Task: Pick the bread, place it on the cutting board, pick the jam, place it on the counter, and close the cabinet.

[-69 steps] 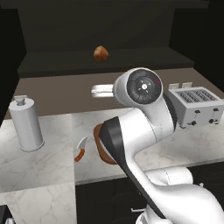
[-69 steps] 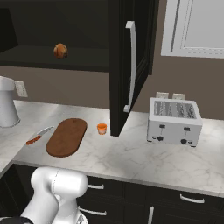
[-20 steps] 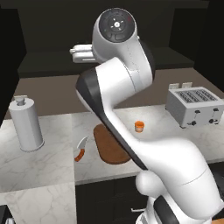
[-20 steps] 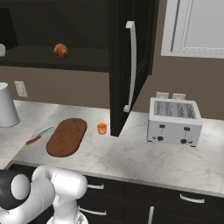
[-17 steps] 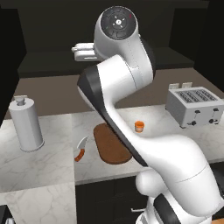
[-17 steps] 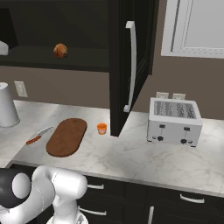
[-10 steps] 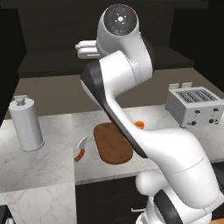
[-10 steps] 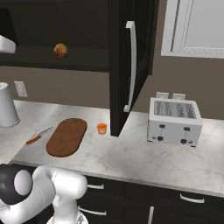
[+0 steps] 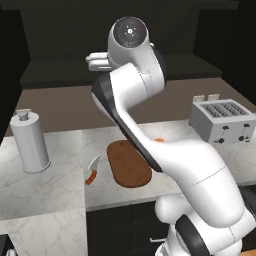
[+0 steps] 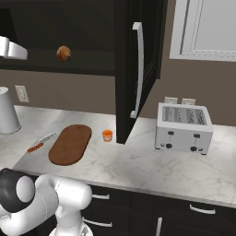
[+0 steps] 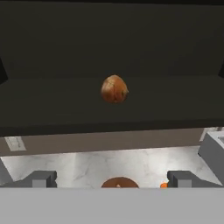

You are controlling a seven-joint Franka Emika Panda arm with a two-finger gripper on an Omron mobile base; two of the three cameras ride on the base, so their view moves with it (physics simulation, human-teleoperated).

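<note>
The bread [image 10: 63, 53] is a small golden-brown roll lying on the shelf of the open black cabinet [image 10: 126, 78]; in the hand view the bread [image 11: 114, 89] is straight ahead, a good way off. My gripper [image 11: 111, 179] is open at shelf height with nothing between its fingertips [image 11: 41, 178]. From the left base view the hand [image 9: 98, 61] is raised in front of the cabinet and the arm hides the bread. Down on the marble counter [image 10: 138, 166] the dark oval cutting board [image 10: 70, 144] lies bare, and the small orange jam [image 10: 107, 135] stands just to its right.
An orange-handled knife [image 10: 40, 143] lies left of the board. A grey canister [image 9: 30, 142] stands at the far left. A silver toaster [image 10: 183, 128] sits on the right. The cabinet door with its long silver handle [image 10: 138, 69] juts out above the jam.
The arm has risen from counter height to shelf height. Bread, jam and board have not moved.
</note>
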